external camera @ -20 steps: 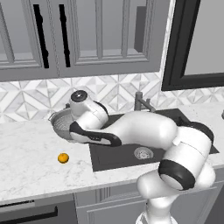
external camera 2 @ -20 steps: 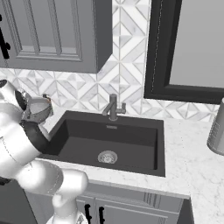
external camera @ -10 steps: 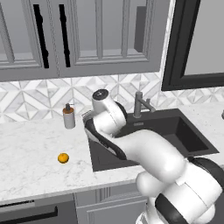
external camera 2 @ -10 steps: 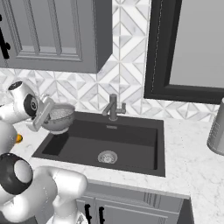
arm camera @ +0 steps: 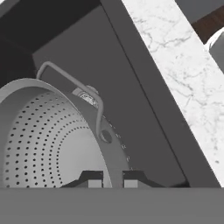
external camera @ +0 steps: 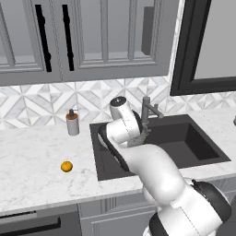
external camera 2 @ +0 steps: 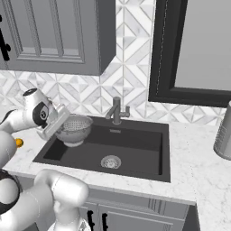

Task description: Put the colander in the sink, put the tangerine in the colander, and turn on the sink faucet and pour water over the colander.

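Observation:
The silver perforated colander (external camera 2: 74,129) hangs tilted over the left part of the dark sink (external camera 2: 135,144), above its floor. My gripper (external camera 2: 61,121) is shut on the colander's left rim. In the hand view the colander (arm camera: 48,135) bowl lies at the left and its rim runs between my gripper's (arm camera: 111,179) tips. The silver drain (external camera 2: 110,161) lies below and to the right of the colander. The sink faucet (external camera 2: 117,110) stands at the back edge, with no water running. The tangerine (external camera: 67,166) rests on the counter left of the sink (external camera: 184,143).
A brown-and-silver soap dispenser (external camera: 72,122) stands by the backsplash left of the sink. A grey metal canister (external camera 2: 224,135) sits on the counter at the far right. Wall cabinets hang above, and a dark-framed window is up and to the right of the faucet (external camera: 147,110).
The arm has swung right, carrying the colander from over the counter near the backsplash to over the sink's left part. The tangerine has stayed put.

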Tool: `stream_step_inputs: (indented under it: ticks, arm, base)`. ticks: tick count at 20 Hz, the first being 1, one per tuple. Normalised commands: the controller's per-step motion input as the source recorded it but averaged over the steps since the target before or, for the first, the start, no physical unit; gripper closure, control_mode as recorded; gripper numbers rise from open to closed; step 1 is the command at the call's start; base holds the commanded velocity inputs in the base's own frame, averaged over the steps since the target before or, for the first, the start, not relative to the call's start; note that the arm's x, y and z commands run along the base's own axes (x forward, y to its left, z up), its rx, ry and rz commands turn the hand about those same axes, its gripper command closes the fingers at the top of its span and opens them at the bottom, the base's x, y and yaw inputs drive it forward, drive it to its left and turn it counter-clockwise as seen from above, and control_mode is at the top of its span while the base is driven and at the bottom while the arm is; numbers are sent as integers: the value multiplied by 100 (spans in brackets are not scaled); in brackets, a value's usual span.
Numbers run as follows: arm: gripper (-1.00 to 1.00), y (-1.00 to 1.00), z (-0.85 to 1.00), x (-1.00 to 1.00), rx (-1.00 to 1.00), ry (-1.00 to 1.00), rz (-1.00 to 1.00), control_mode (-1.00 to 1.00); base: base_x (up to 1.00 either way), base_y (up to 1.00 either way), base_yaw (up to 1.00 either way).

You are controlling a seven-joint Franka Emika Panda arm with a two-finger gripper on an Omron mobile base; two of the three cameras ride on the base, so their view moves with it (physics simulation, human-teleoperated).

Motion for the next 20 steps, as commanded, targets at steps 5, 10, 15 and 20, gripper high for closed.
stream_step_inputs:
  ticks: [5, 10, 15, 20]
  arm:
    - [100, 0, -29, 26, 1, -2, -42, -100]
    - [100, 0, -35, 24, 0, -7, -38, -100]
    - [100, 0, -35, 17, 0, -9, -34, -100]
    - [100, -1, -33, 21, 0, -12, -34, -100]
  base:
    - [0, 0, 0]
    - [0, 0, 0]
    - [0, 0, 0]
    - [0, 0, 0]
